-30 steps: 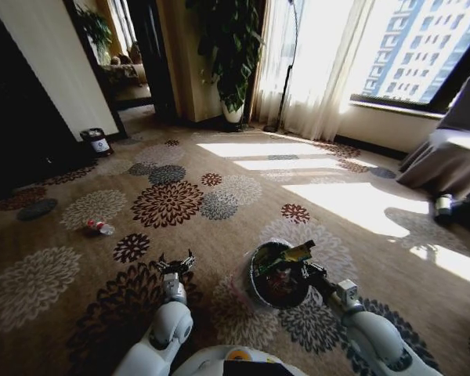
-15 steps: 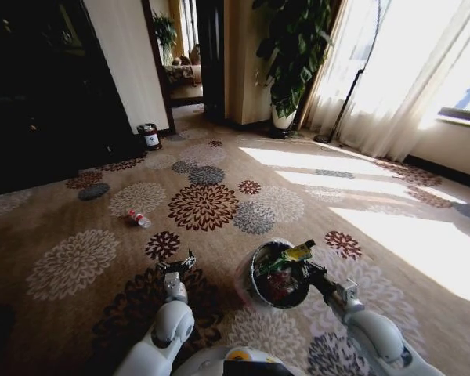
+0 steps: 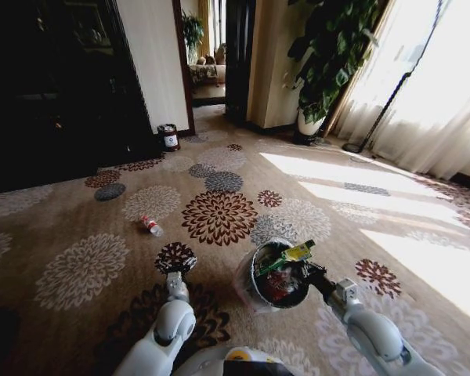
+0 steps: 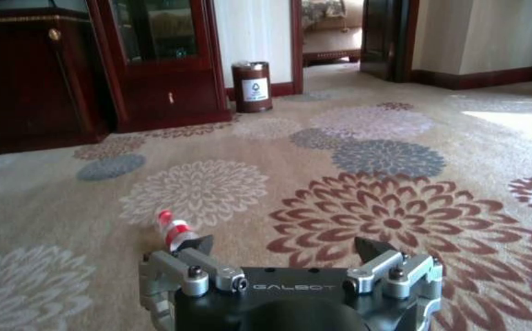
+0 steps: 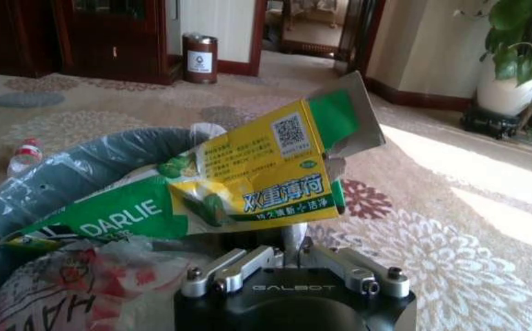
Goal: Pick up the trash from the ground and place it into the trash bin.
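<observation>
The bottle (image 3: 150,225) lies on the carpet ahead-left of the empty, open left pincer (image 3: 175,269) — nearer arm; its axis seems diagonal. Right pincer (image 3: 306,273) grips the trash bin (image 3: 251,291).

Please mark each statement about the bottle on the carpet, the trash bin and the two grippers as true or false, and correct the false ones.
1. The left gripper is open and holds nothing. True.
2. The bottle lies inside the trash bin. False: it lies on the carpet, apart from the bin and ahead of the left gripper.
3. A green and yellow box sticks up out of the trash bin. True.
4. The right gripper is far from the bin. False: it is at the bin's rim, closed on it.
5. The brown bin stands beside the trash bin. False: it stands far off by the wall, near the doorway.
</observation>
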You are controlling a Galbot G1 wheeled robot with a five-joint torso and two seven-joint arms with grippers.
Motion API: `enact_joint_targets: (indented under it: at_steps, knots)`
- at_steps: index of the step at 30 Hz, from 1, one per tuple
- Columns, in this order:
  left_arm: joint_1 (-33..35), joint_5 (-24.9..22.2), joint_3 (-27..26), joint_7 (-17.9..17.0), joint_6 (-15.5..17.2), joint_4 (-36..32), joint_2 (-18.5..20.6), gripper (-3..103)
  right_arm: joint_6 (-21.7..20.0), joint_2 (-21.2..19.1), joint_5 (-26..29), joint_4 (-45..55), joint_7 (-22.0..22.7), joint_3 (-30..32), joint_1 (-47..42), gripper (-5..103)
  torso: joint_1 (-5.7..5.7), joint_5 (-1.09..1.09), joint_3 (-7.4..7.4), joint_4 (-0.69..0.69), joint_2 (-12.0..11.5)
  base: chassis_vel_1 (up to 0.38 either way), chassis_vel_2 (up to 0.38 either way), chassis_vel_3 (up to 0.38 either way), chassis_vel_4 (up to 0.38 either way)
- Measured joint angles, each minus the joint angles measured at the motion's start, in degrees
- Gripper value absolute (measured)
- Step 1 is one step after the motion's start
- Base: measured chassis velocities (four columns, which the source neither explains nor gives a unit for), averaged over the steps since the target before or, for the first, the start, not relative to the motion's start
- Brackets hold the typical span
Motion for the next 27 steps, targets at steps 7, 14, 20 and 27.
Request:
enact_joint_targets:
  at_steps: [7, 14, 20, 27]
  knots:
    - [0.0, -1.4, 0.7, -0.3, 0.4, 0.1, -0.3, 100, 0.0, -0.1, 0.0, -0.1, 0.0, -0.1, 0.1, 2, 0.00, 0.01, 0.00, 0.00, 0.0, -0.176, 0.279, 0.195, -0.255]
    - [-0.6, -1.6, 1.8, -0.9, 1.0, 0.7, -0.2, 100, 0.1, 0.2, -0.5, -0.3, 0.0, -0.2, 0.1, 2, 0.00, 0.01, 0.00, 0.01, 0.0, -0.111, 0.191, 0.161, -0.131]
    - [-1.2, -1.8, 2.7, -1.6, 1.1, 1.1, -0.3, 100, 0.1, 0.2, -0.6, -0.3, 0.0, -0.1, 0.1, 2, -0.01, 0.01, -0.01, -0.01, 0.0, -0.034, 0.122, 0.129, -0.013]
    - [-1.6, -2.4, 2.8, -1.8, 1.1, 1.8, -0.2, 100, 0.1, 0.3, -0.6, -0.5, 0.0, -0.1, 0.2, 2, -0.01, 0.01, -0.01, 0.01, 0.0, -0.076, 0.224, 0.238, -0.076]
